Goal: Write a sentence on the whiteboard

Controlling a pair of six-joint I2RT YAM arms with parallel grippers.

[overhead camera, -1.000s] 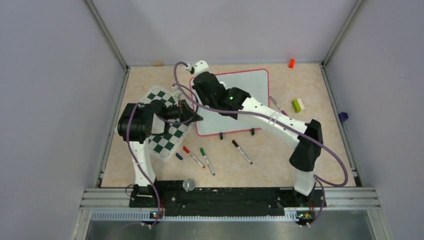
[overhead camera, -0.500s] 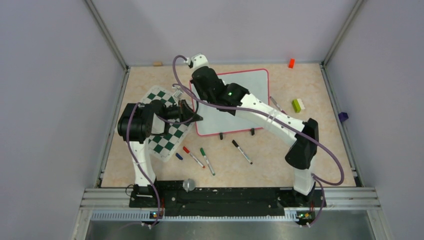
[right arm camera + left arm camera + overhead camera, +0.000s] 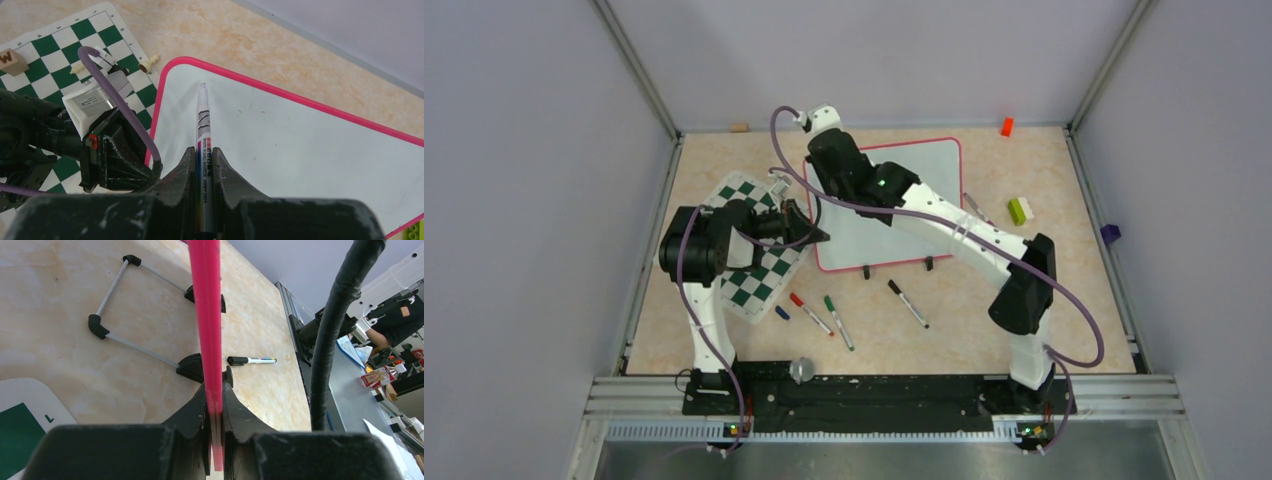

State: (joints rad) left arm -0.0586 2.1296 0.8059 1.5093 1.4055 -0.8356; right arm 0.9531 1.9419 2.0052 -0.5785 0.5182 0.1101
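Note:
The whiteboard (image 3: 934,170) stands tilted at the table's far middle, white with a pink frame. My left gripper (image 3: 214,386) is shut on the frame's left edge (image 3: 206,315), which runs up between the jaws. Above the board's far left corner, my right gripper (image 3: 204,152) is shut on a grey whiteboard marker (image 3: 202,120). Its uncapped tip points at the whiteboard (image 3: 300,145) near the rounded corner; I cannot tell whether it touches. The sentence is not in view: the surface that shows carries only a few tiny specks. The right arm (image 3: 854,178) hides the board's left part from above.
A green-and-white chessboard mat (image 3: 759,262) lies left of the board, with small pieces (image 3: 150,62) and a wooden letter block (image 3: 10,60) on it. Red (image 3: 809,312), green (image 3: 838,321) and black (image 3: 908,303) markers lie in front. Small blocks (image 3: 1021,210) (image 3: 1006,126) sit right.
My right wrist has shifted a little toward the board's far left corner with the marker in it. The left arm and the board have not moved.

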